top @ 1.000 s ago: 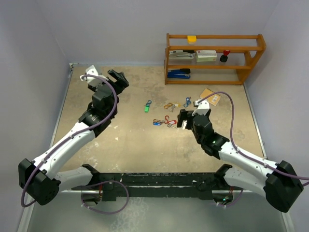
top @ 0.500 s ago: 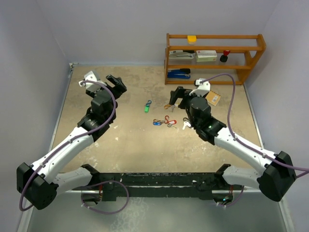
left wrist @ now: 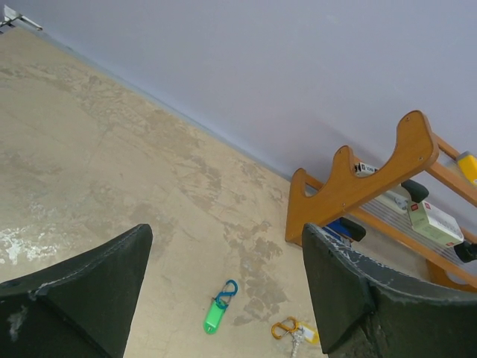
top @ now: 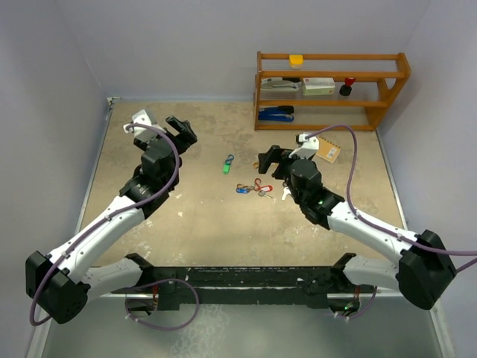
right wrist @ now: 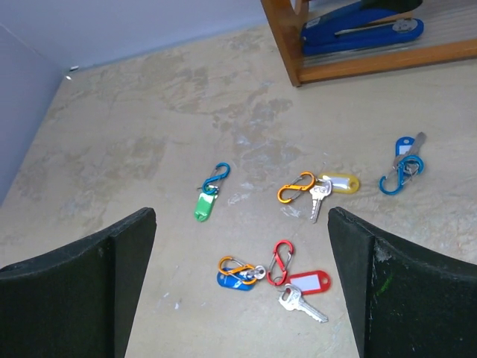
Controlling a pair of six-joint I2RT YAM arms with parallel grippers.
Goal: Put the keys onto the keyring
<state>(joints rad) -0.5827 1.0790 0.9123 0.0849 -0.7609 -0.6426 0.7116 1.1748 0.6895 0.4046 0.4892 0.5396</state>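
The right gripper (top: 270,159) and left gripper (top: 181,128) both gape wide and empty. Well below the right one, a red-tagged key (right wrist: 302,302) lies against a red clip (right wrist: 281,261), so closing there may snag both.

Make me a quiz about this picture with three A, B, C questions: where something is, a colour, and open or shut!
1. Where is the blue stapler?
A. On the lowest shelf of the wooden rack.
B. On the floor.
C. In a bowl.
2. What colour is the tag lying farthest left?
A. Pink.
B. Green.
C. White.
3. How is the right end effector?
A. Shut on a tag.
B. Shut on the stapler.
C. Open, holding nothing.
Answers: 1 A, it lies on the bottom board; 2 B, green plastic on a blue clip; 3 C, only table shows between its fingers.
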